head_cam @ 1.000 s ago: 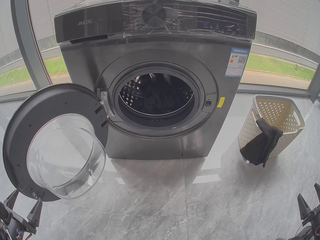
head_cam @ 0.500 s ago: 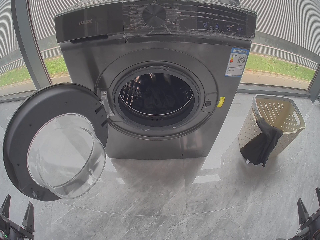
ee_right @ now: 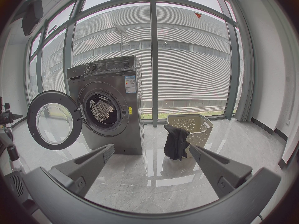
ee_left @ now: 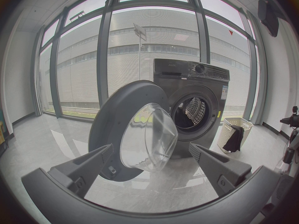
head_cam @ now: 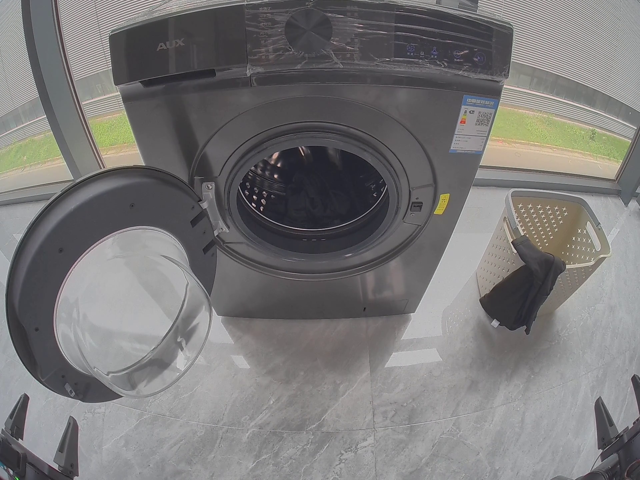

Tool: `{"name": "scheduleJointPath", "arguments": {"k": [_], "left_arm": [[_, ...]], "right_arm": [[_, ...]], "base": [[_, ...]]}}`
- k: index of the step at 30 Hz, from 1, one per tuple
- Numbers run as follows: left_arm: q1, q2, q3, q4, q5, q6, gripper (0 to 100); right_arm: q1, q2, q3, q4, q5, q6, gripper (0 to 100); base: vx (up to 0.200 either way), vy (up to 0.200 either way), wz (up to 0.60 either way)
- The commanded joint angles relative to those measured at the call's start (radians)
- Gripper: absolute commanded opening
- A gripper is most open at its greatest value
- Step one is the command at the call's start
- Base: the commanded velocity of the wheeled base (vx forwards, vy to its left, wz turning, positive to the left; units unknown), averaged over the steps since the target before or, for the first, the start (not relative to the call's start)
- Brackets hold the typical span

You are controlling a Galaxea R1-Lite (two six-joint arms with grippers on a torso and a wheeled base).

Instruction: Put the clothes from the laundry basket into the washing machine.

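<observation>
Over on the right side of the floor, near the washing machine (head_cam: 313, 168), sits the laundry basket (head_cam: 497, 261) with one dark garment (head_cam: 523, 291) slung over its near rim — most of it hangs down the outside wall, long axis pretty much vertical, lower end down by the floor. That's the piece to go for, and I'd say the right gripper (head_cam: 617, 390) is the obvious pick: the garment lies ahead of it and a bit toward the middle, while the left gripper (head_cam: 47, 409) sits low on the far side, just below the swung-open door (head_cam: 107, 281). Both sets of jaws are spread wide with nothing between them. Otherwise the basket's inner walls look bare. The drum (head_cam: 313, 195) has something dark in it — probably clothes, but it's too dim to be sure.
</observation>
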Motion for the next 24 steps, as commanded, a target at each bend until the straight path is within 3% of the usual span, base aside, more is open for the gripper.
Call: {"name": "scheduleJointPath", "arguments": {"k": [1,8,24], "left_arm": [[-0.002,-0.013,0.014,0.008,0.015,-0.026,100],[0.0,-0.013,0.016,0.008,0.015,-0.023,100],[0.0,-0.013,0.016,0.008,0.015,-0.026,100]], "right_arm": [[0.0,-0.005,0.018,0.0,0.0,-0.001,100],[0.0,-0.005,0.018,0.0,0.0,-0.001,100],[0.0,-0.005,0.018,0.0,0.0,-0.001,100]], "base": [[0.0,0.0,0.0],[0.0,0.0,0.0],[0.0,-0.2,0.0]]}}
